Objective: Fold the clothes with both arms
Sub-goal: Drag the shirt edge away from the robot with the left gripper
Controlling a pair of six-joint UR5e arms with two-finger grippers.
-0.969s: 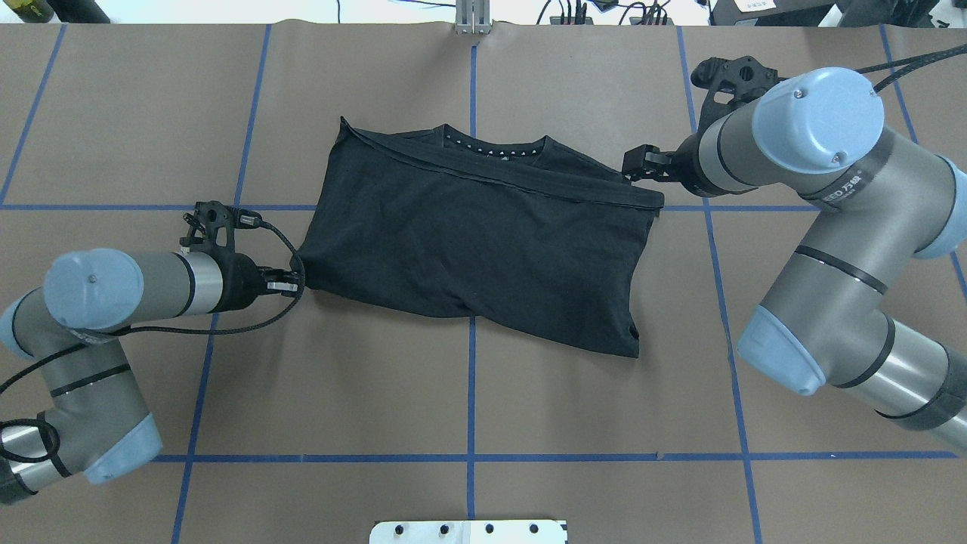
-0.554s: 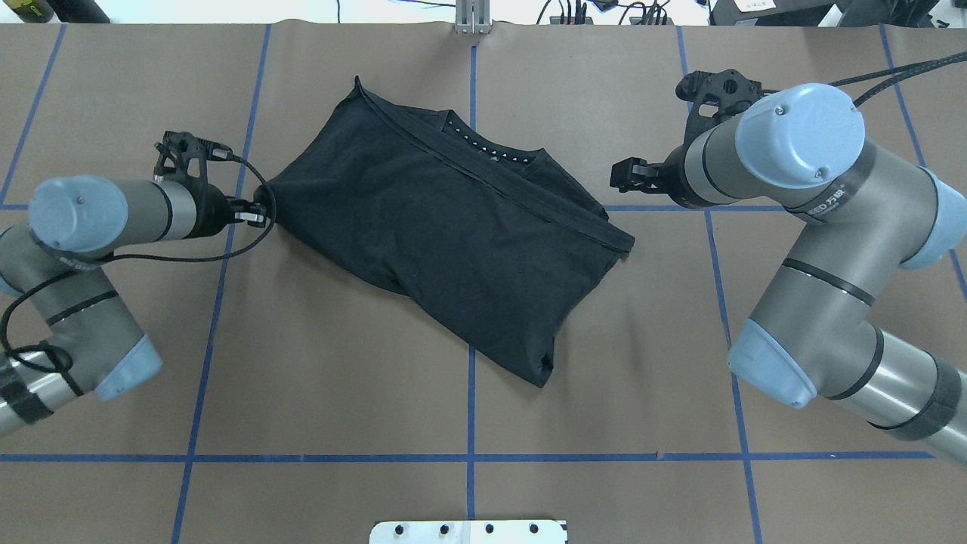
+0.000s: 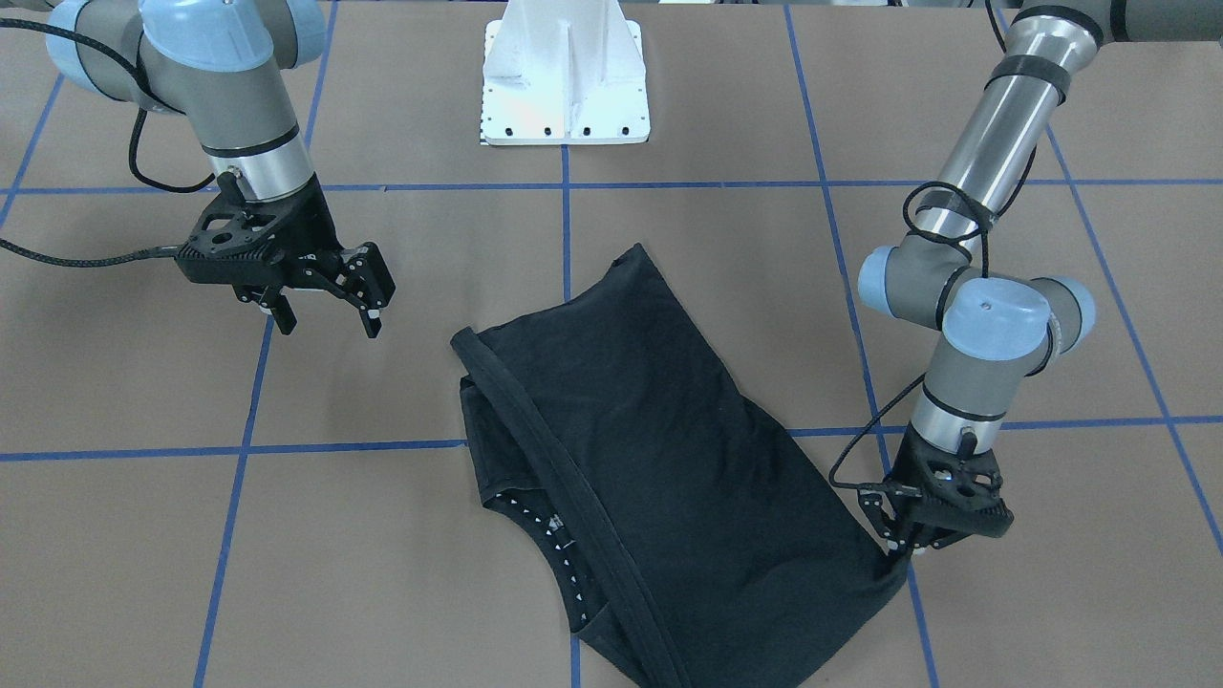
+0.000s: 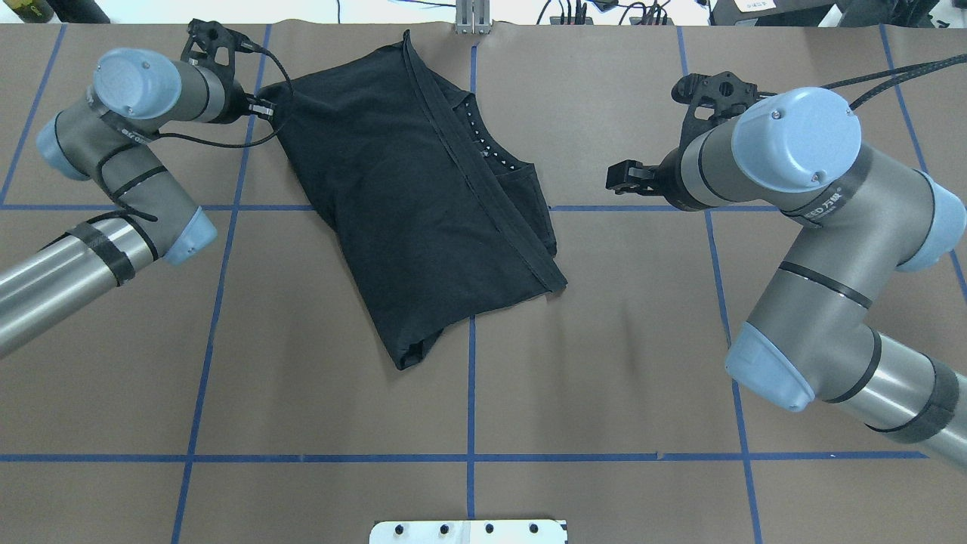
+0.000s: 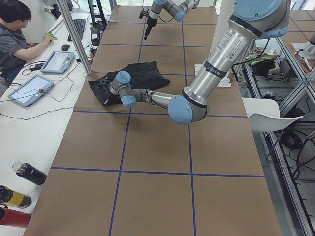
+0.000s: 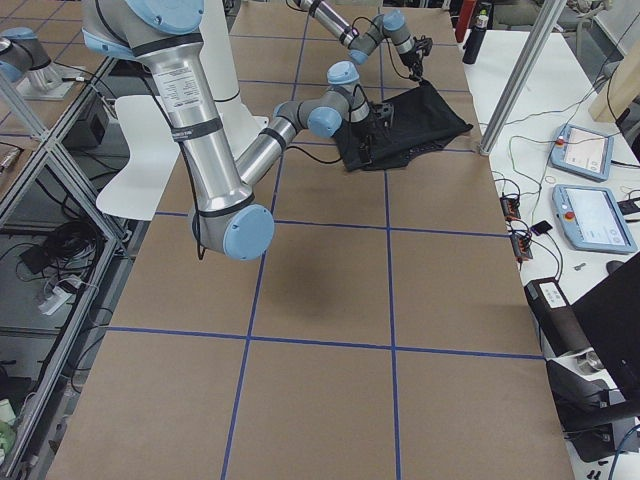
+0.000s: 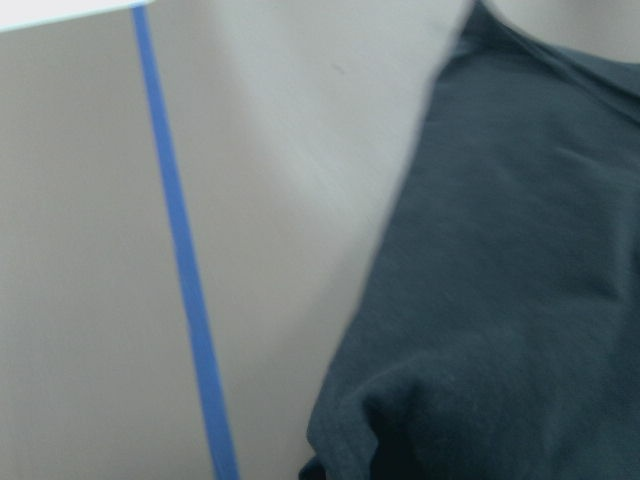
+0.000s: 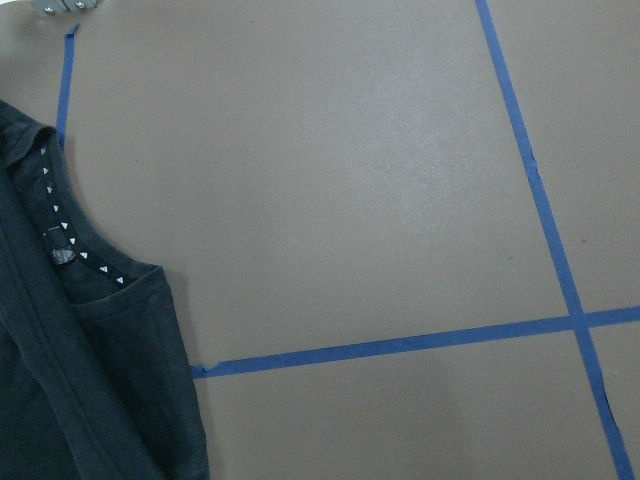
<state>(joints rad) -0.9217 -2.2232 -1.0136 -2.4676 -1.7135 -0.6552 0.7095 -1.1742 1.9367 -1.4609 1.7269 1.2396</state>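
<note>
Overhead exterior — one T-shirt (image 4: 423,204), two arms (image 4: 136,91) (image 4: 801,143)

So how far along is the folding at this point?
Done: the black short-sleeved T-shirt lies doubled over, its hem band reaching the triangle-dotted neckline. In hand: the left gripper is shut on one corner; the right gripper is open, clear of the cloth. Left: it lies skewed and wide, so straightening and further folds likely remain.
</note>
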